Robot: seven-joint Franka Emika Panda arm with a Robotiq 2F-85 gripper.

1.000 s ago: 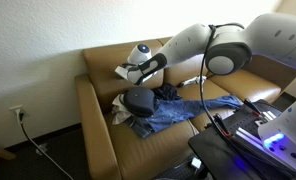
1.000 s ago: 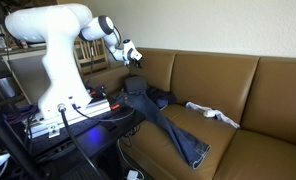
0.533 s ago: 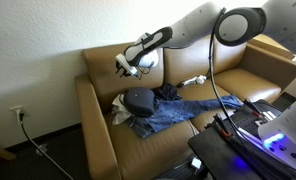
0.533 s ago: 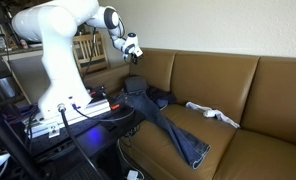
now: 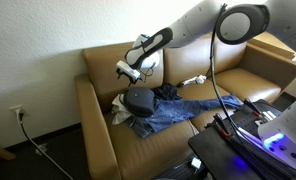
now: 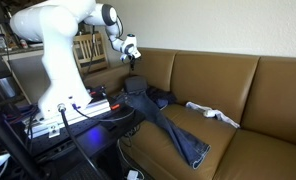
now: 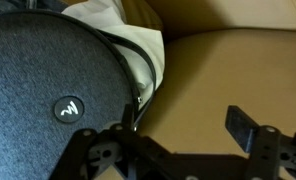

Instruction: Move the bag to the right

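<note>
My gripper [image 7: 173, 135] hangs unclenched, jaws spread, nothing between them; bag [image 7: 48, 90] at its 9 o'clock on the sofa [image 7: 228, 70]. White cloth [image 7: 123, 30] at bag's 1 o'clock.

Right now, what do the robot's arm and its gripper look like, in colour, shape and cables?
The arm is white, with thick rounded segments and dark rings at the joints. A thin black cable hangs beside it in an exterior view. The gripper is mostly black; in the wrist view its fingers are flat, dark, angular bars.
</note>
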